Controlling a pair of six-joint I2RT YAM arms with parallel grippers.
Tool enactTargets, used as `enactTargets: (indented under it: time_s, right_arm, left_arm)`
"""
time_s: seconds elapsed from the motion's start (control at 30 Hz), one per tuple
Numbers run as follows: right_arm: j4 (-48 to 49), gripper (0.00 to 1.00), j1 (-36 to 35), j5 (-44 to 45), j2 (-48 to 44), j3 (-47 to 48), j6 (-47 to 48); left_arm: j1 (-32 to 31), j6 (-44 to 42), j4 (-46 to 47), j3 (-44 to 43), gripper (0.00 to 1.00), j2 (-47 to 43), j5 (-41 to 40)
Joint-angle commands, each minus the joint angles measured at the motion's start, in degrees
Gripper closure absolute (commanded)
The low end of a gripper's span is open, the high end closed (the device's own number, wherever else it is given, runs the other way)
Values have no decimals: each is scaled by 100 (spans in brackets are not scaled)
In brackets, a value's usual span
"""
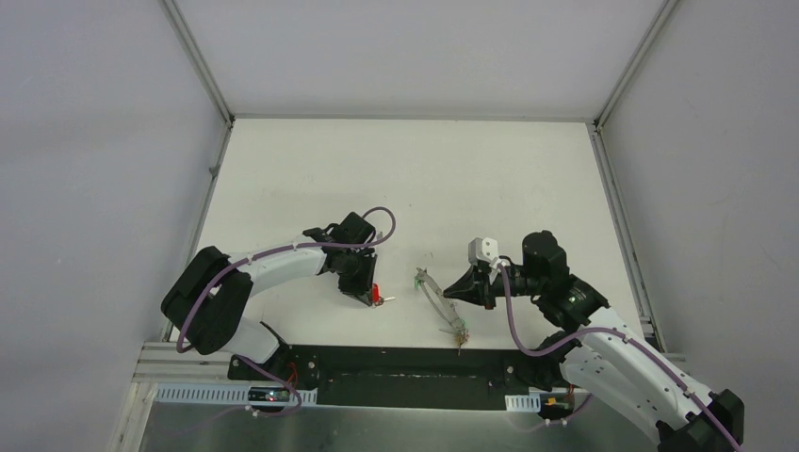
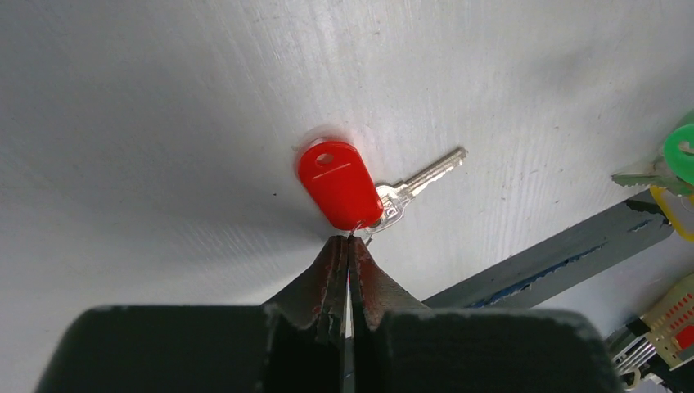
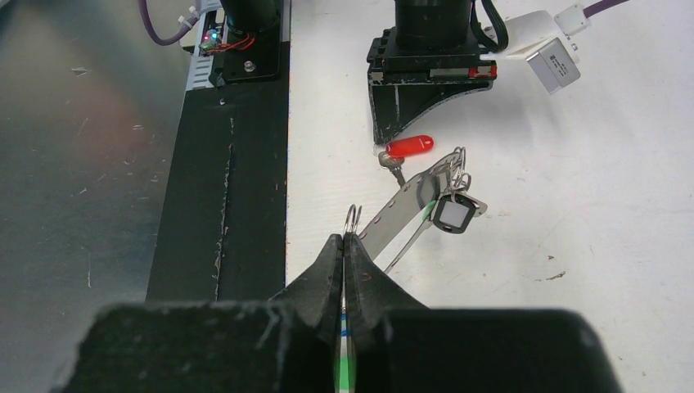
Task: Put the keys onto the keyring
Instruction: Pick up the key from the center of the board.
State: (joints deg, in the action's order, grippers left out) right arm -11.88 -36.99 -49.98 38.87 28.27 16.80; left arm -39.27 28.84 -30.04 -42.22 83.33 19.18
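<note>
Table: carries everything; both arms' bases sit at its near edge.
Left gripper: left of centre, its tips meeting at the edge of a key's head.
Key: flat on the table, just right of the left gripper in the top view.
Keyring: between the two grippers, apart from that key, slanting from far-left to near-right.
Right gripper: right of the keyring, tips pinching its wire.
Second key: at the keyring's near end.
Base plate: along the near edge, just before that end.
</note>
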Motion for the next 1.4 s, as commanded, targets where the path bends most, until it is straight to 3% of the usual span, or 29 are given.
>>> enactTargets:
  time_s: [0.0, 0.33, 0.6, 0.73, 0.97, 1.37]
  right_arm:
    - [338, 100, 17, -144, -45, 291, -54]
    - [314, 100, 11, -178, -73, 446, -91]
    - [332, 100, 10, -214, 290, 869, -875]
    - [275, 100, 7, -342, 472, 1023, -942]
    - [-294, 100, 8, -164, 496, 1273, -435]
    - [-1214, 100, -138, -813, 1144, 1831, 744]
  left_arm:
    - [51, -183, 155, 33, 100, -186, 196]
    - [51, -345, -15, -144, 100, -1049, 162]
    - [51, -645, -636, -715, 100, -2160, -537]
    - [51, -1184, -839, -1152, 100, -2541, -797]
    - [51, -1908, -942, -1932, 100, -2946, -810]
    - [51, -2831, -696, -3189, 100, -2975, -80]
